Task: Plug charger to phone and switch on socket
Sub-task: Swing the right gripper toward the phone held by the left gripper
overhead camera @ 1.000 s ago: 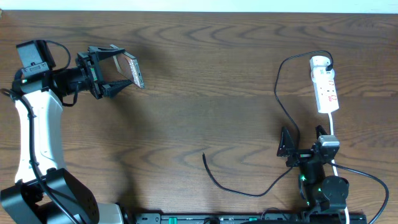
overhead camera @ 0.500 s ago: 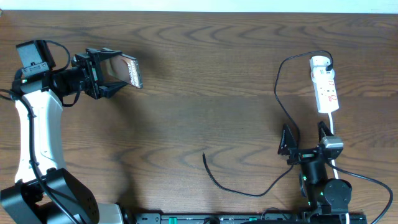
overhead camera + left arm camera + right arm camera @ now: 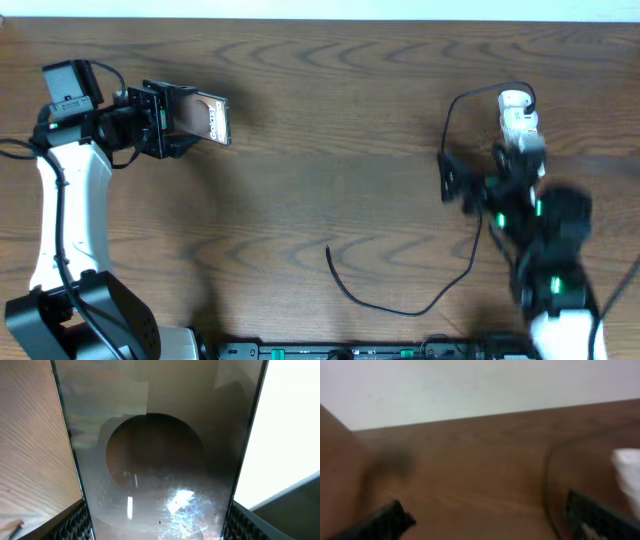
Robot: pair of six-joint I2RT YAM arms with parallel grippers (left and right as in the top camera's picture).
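A: phone [image 3: 212, 118] sits upper left, clamped in the left hand [image 3: 185, 120], above the surface [image 3: 330, 160]. And the right hand [image 3: 482, 178]?
B: blurred, upper right by the socket [image 3: 518, 122], fingers wide, nothing between them
A: charger [image 3: 400, 311] tip lies loose, lower centre
B: my call: pinch just behind the tip, hold the phone port steady facing it, flip the switch last
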